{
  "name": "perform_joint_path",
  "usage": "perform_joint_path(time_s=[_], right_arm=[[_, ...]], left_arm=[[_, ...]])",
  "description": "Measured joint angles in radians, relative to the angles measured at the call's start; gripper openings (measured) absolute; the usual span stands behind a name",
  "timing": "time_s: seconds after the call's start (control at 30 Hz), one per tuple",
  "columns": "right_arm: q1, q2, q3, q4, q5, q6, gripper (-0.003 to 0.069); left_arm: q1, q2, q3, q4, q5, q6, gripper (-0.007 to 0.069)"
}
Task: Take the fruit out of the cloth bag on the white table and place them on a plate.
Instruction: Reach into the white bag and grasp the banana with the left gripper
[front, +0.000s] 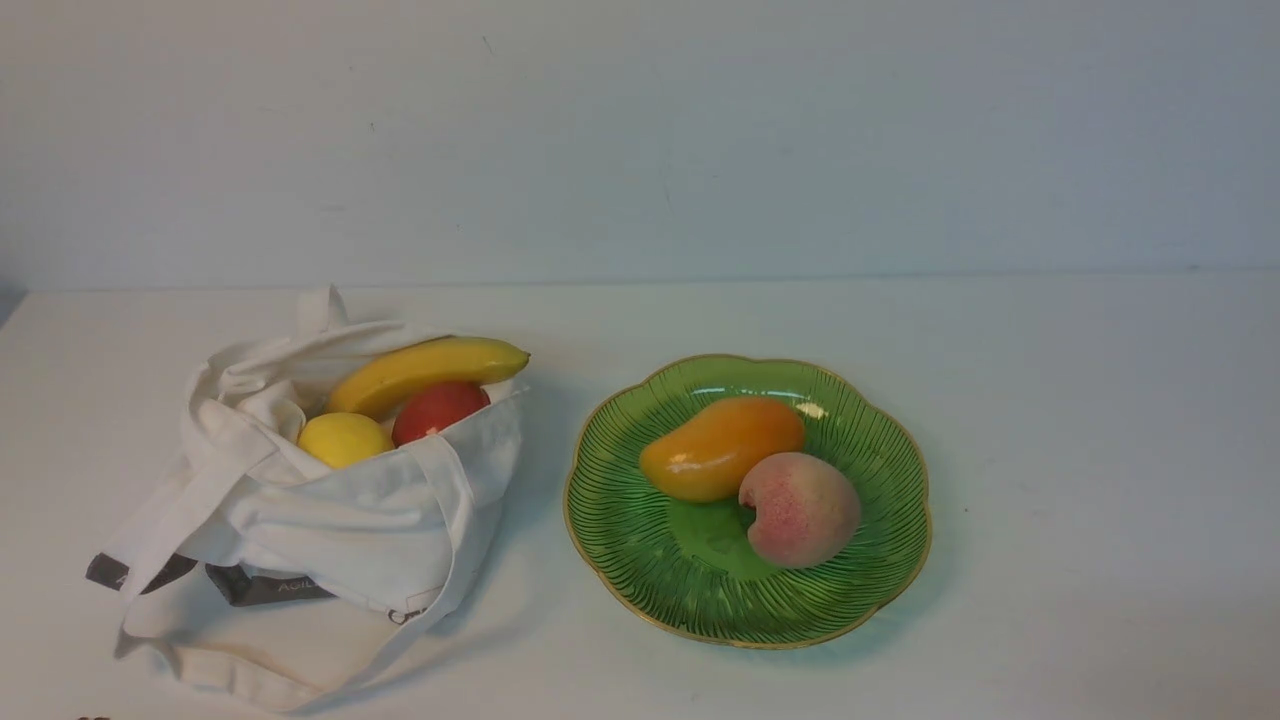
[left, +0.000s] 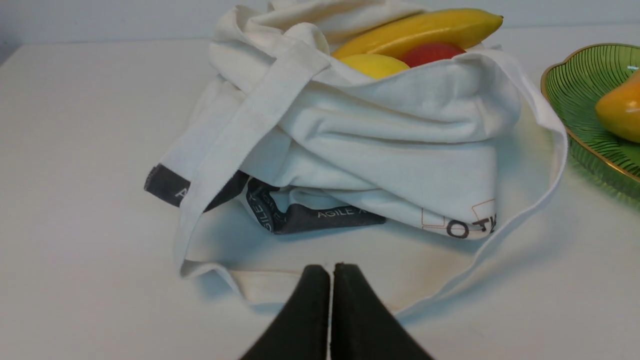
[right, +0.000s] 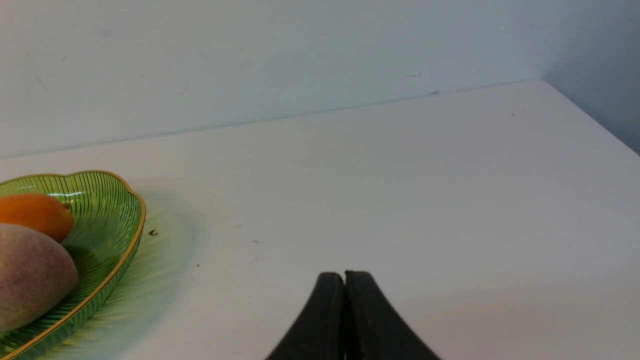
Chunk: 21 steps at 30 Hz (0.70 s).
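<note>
The off-white cloth bag slumps on the white table at the left, its mouth open upward. A banana, a lemon and a red fruit lie in that mouth. To the right stands the green plate, holding an orange mango and a pink peach. Neither arm shows in the front view. My left gripper is shut and empty, just short of the bag. My right gripper is shut and empty over bare table, beside the plate.
A pale wall rises behind the table's far edge. The table's right edge shows in the right wrist view. A loose strap of the bag loops out toward the front of the table.
</note>
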Motion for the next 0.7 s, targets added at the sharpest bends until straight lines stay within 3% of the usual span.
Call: perform_joint_path(time_s=[0.1,0.23,0.47,0.57,0.7], right_arm=[[0.0,0.0,0.0,0.0,0.0,0.002,-0.0015],[0.0,0.0,0.0,0.0,0.0,0.002,-0.0015],[0.0,0.0,0.0,0.0,0.0,0.002,-0.0015],[0.0,0.0,0.0,0.0,0.0,0.002,-0.0015],[0.0,0.0,0.0,0.0,0.0,0.002,-0.0015]], left_arm=[[0.0,0.0,0.0,-0.095,-0.052,-0.057,-0.0008],[0.0,0.0,0.0,-0.39,-0.194,-0.177,-0.0008],[0.0,0.0,0.0,-0.697,-0.502,-0.215,-0.0008],[0.0,0.0,-0.037,-0.752,-0.644,-0.243,-0.0008],[0.0,0.006,-0.221,-0.665,-0.599,-0.235,-0.0008]])
